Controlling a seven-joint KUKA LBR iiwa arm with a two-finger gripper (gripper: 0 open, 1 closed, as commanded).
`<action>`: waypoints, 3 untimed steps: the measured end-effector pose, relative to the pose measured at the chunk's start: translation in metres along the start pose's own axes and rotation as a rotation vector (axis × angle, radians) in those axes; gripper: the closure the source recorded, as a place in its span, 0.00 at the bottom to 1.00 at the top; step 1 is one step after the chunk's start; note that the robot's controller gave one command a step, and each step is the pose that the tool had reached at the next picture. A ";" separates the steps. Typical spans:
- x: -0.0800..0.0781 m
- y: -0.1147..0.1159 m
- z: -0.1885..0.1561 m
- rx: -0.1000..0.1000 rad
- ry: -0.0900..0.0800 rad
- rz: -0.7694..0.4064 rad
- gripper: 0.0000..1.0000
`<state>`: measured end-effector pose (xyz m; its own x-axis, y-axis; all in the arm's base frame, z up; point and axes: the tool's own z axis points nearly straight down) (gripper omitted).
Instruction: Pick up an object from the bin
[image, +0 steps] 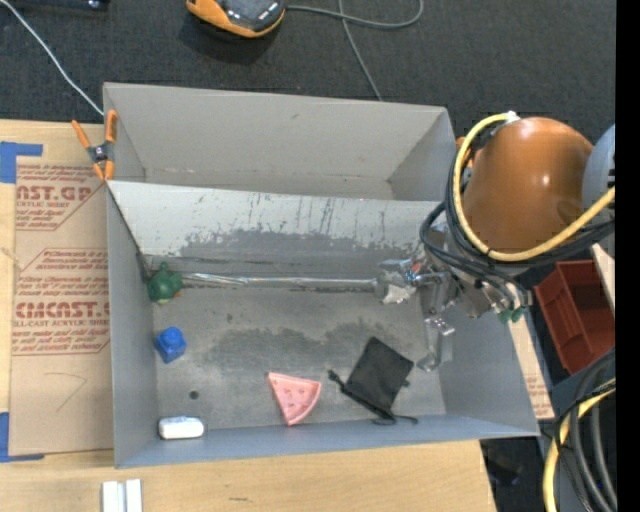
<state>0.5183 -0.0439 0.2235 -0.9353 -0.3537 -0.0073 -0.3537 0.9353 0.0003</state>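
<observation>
My gripper (434, 352) hangs at the bin's right side, close to the right wall and just above the floor. Directly to its lower left lies a flat black square piece (376, 377) with a thin strap trailing along the front wall; the gripper is beside it and not on it. A pink wedge with small holes (294, 396) lies further left near the front wall.
Along the left side lie a green ball (163, 287), a small blue block (170, 345) and a white oblong piece (181, 428) in the front left corner. The arm with its orange dome and cables leans over the right rim.
</observation>
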 end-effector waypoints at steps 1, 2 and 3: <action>0.055 -0.038 0.096 -0.006 0.006 -0.356 0.00; 0.021 -0.002 0.108 -0.003 -0.002 -0.411 0.00; 0.015 0.022 0.105 -0.006 0.004 -0.290 0.00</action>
<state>0.4971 -0.0288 0.1188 -0.7949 -0.6067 -0.0043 -0.6067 0.7949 0.0043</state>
